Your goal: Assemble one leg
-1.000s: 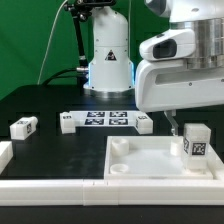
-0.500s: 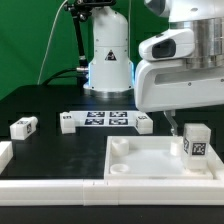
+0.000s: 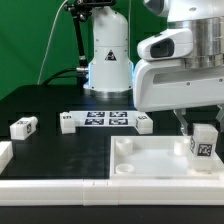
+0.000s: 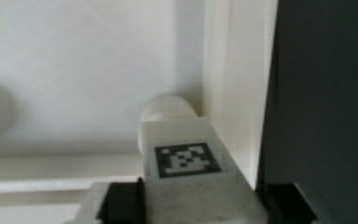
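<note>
Leg (image 3: 204,143) fastening is the step in hand. The gripper (image 3: 199,130) is clenched on it and holds it upright, tag facing the exterior camera, in the white tray (image 3: 150,178) at the exterior view's right end, close to that side wall. The wrist view agrees: fingers (image 4: 119,204) flank the leg on both sides, and the tray wall runs just beside it. My read is that it's already standing in a corner socket. I can't tell how far the leg's lower end sits in the socket, since the wrist picture is blurry there. The next move calls for keeping the leg vertical and twisting it where it stands to screw it in, then letting go. Watch for a snag on the wall.
</note>
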Controlling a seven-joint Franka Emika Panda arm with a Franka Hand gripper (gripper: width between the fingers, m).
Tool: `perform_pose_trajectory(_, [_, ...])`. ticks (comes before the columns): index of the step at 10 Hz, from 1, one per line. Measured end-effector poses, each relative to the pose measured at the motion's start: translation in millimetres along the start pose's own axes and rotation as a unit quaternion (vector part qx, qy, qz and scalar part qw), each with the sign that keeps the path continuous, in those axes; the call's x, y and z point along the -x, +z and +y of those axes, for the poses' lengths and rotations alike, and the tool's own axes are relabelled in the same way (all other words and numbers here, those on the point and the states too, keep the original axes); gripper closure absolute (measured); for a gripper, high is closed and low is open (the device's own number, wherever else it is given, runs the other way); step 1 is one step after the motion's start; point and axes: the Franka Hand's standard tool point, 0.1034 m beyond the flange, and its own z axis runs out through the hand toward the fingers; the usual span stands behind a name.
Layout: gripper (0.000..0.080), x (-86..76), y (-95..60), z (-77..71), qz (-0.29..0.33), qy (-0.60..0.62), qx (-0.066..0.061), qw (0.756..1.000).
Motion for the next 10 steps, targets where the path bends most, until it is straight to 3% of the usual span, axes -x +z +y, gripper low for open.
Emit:
perform_pose_trajectory(5, [0.0496,0.2,0.2,0.3,0.000,0.018,-0.001,1.000])
perform_pose_trajectory(7, [0.0496,1.1,0.5,-0.1,0.008,0.117,-0.009,0.993])
perform_pose_trajectory(10, [0.0496,3.1,1.6,-4.5,0.017,0.289,-0.015,0.957])
